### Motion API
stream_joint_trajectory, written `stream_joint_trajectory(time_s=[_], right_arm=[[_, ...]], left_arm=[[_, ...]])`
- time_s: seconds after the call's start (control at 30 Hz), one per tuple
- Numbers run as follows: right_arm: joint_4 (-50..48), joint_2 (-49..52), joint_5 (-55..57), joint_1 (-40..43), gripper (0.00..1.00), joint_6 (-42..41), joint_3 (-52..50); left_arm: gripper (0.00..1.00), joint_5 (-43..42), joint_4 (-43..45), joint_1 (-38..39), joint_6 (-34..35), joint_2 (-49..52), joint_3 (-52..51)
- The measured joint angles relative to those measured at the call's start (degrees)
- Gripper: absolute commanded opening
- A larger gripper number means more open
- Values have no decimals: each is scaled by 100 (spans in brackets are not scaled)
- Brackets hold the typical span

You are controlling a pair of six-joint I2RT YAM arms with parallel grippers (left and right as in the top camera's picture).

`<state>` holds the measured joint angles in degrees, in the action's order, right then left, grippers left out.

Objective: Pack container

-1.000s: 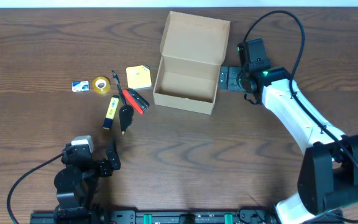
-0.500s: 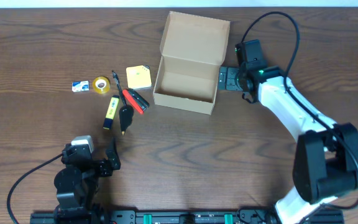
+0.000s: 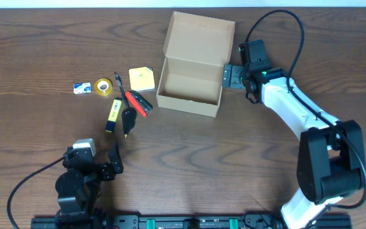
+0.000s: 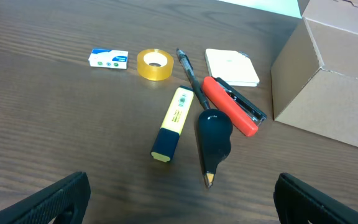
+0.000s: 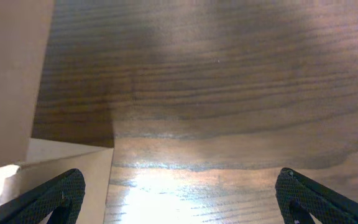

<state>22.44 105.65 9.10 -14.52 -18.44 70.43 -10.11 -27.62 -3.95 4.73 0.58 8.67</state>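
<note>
Right gripper (image 3: 227, 77) nudged closer to plain cardboard container (image 3: 189, 86).

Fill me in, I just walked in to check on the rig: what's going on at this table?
It's a packing job with nothing packed yet. The cardboard box stands open and empty. The right tool is open at the box's right end wall, holding nothing. The left tool is open too, set back from the stationery. The items lie left of the box: eraser, tape roll, sticky notes, pen, red stapler and highlighter.
</note>
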Motion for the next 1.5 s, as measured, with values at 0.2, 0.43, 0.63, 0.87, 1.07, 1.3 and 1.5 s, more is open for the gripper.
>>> stream_joint_trajectory(time_s=[0.2,0.43,0.63,0.87,1.07,1.3,1.5], right_arm=[[-153,0,0,0,99,-2,0],[-358,0,20,0,99,-2,0],[-479,0,26,0,99,-2,0],[-516,0,39,149,99,0,0],[-546,0,57,295,99,48,0],[-645,0,13,297,99,133,0],[-866,0,-57,295,99,227,0]], left_arm=[[95,0,0,0,0,0,0],[96,0,0,0,0,0,0],[95,0,0,0,0,0,0],[96,0,0,0,0,0,0],[95,0,0,0,0,0,0],[95,0,0,0,0,0,0],[95,0,-2,0,0,0,0]])
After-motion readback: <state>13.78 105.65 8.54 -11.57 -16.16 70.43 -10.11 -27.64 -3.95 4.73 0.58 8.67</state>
